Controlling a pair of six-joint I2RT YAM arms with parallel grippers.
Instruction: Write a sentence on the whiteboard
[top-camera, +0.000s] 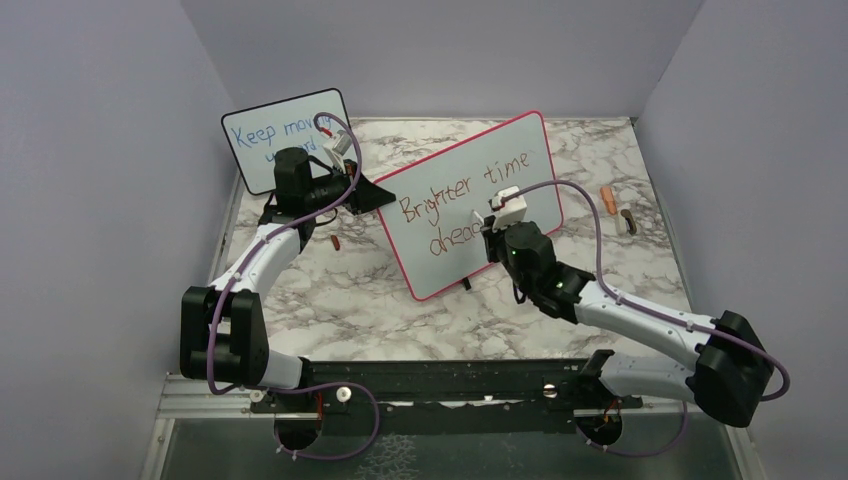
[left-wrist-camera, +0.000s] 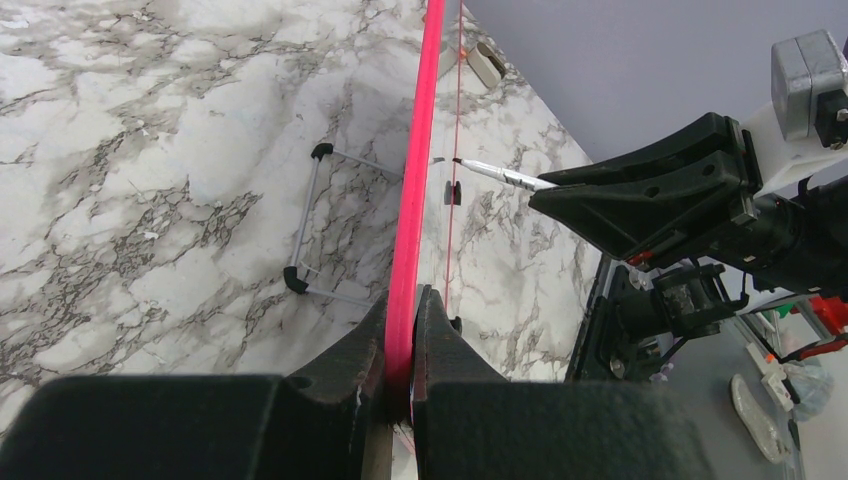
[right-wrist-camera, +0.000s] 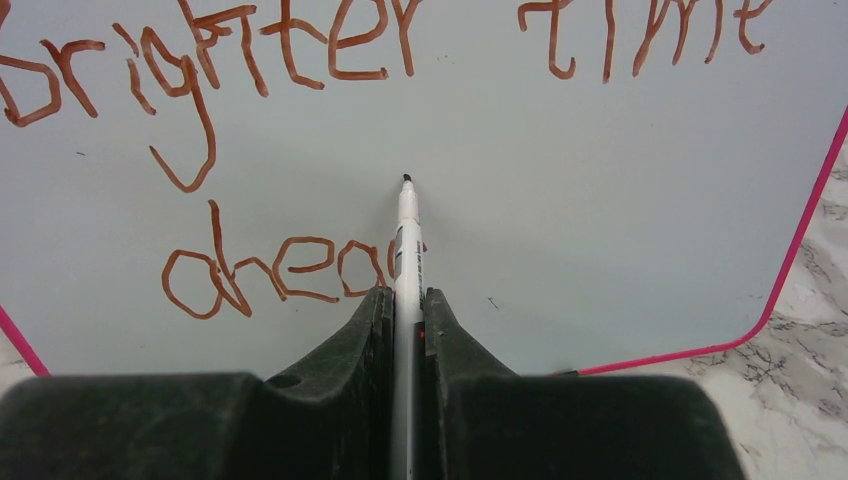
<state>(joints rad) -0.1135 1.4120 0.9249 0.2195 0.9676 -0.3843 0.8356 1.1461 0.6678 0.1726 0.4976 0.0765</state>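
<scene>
The whiteboard (top-camera: 445, 275), pink-framed, stands tilted in the middle of the marble table. The sentence (top-camera: 462, 190) on it reads "Brighter time" in reddish-brown, with "ahea" (right-wrist-camera: 275, 275) on the line below. My left gripper (left-wrist-camera: 402, 300) is shut on the board's pink frame (left-wrist-camera: 418, 150) at its left edge (top-camera: 372, 192). My right gripper (right-wrist-camera: 403, 295) is shut on a white marker (right-wrist-camera: 406, 230) in front of the board (top-camera: 497, 225). The marker's tip (right-wrist-camera: 405, 178) points at the board just right of and above "ahea". Whether it touches the surface I cannot tell.
A smaller black-framed board (top-camera: 285, 135) with blue writing stands at the back left, behind my left arm. Two small orange and brown pieces (top-camera: 608, 200) (top-camera: 628, 222) lie at the right, a small reddish one (top-camera: 336, 242) near the left arm. The board's wire stand (left-wrist-camera: 315, 225) sits behind it.
</scene>
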